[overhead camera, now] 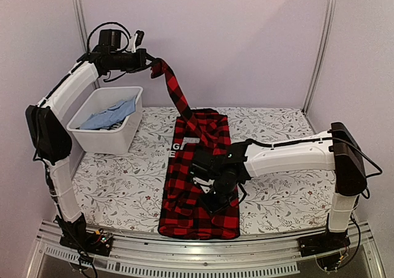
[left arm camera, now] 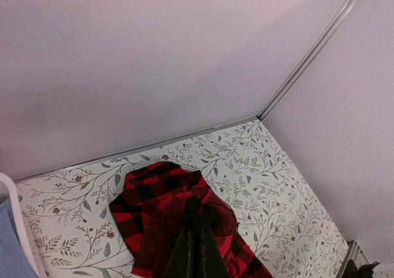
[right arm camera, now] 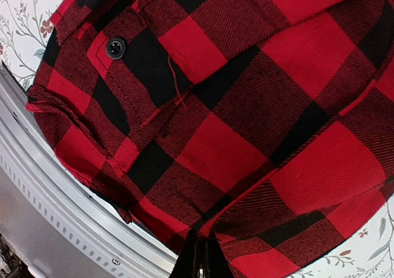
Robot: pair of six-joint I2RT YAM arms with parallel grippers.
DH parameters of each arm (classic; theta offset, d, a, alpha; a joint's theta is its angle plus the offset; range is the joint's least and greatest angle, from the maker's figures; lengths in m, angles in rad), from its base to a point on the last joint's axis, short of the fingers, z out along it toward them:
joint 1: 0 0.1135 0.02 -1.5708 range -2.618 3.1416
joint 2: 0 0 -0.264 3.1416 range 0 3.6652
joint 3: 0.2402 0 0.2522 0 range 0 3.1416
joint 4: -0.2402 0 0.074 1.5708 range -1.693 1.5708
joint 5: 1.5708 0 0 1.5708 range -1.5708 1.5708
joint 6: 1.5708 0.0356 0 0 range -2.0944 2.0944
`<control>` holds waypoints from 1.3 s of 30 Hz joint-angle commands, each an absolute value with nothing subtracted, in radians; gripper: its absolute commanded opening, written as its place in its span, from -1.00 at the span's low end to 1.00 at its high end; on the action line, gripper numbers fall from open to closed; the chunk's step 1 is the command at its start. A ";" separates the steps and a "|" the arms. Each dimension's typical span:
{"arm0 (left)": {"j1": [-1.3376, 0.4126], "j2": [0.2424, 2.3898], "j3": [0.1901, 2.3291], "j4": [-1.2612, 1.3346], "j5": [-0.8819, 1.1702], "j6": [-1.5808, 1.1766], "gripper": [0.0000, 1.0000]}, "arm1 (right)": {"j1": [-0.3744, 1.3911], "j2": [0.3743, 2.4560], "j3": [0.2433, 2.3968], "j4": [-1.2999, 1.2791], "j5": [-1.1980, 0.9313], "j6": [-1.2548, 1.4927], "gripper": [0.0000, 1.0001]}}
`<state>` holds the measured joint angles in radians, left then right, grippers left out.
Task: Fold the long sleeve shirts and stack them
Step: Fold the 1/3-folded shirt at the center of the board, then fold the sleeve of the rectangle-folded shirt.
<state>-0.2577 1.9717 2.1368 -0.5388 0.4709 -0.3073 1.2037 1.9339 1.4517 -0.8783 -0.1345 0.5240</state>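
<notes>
- Left claw is clenched on the end of a sleeve, hoisted way up around 11 o'clock. The sleeve runs taut down to the body.
- Right claw is clenched too, down on the cloth near 6 o'clock. Pinching or just pinning, can't tell.
- The red-and-black shirt lies mid-surface, partly folded already imo.
- Bin at 9 o'clock holds some blue cloth. I see no stack, so most of the job's left.

Overhead, high left-wrist and close right-wrist views all show the shirt.
</notes>
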 commanded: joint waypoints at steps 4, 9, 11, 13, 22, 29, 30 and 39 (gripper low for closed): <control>-0.245 1.981 2.180 -0.476 0.513 -0.315 -1.00 | 1.218 1.922 1.327 -0.698 -0.230 0.573 -0.88; -0.248 2.001 2.200 -0.388 0.577 -0.348 -0.98 | 1.207 1.865 1.324 -0.677 -0.113 0.607 -0.27; -0.248 2.009 2.207 -0.386 0.585 -0.356 -0.98 | 1.175 1.819 1.323 -0.667 -0.060 0.616 -0.10; -0.249 2.007 2.193 -0.384 0.591 -0.360 -0.98 | 1.114 1.755 1.319 -0.646 -0.024 0.618 0.06; -0.288 2.009 2.138 -0.370 0.672 -0.327 -0.97 | 0.725 1.718 1.360 -0.428 0.014 0.543 0.26; -0.347 1.950 1.987 -0.421 0.640 -0.316 -1.00 | 0.581 1.970 1.644 -0.381 -0.016 0.456 0.21; -0.358 1.934 1.938 -0.422 0.613 -0.323 -1.00 | 0.574 2.005 1.696 -0.380 -0.009 0.439 0.18; -0.412 1.841 1.708 -0.485 0.436 -0.384 -1.00 | 0.541 2.389 2.082 -0.387 -0.114 0.396 0.01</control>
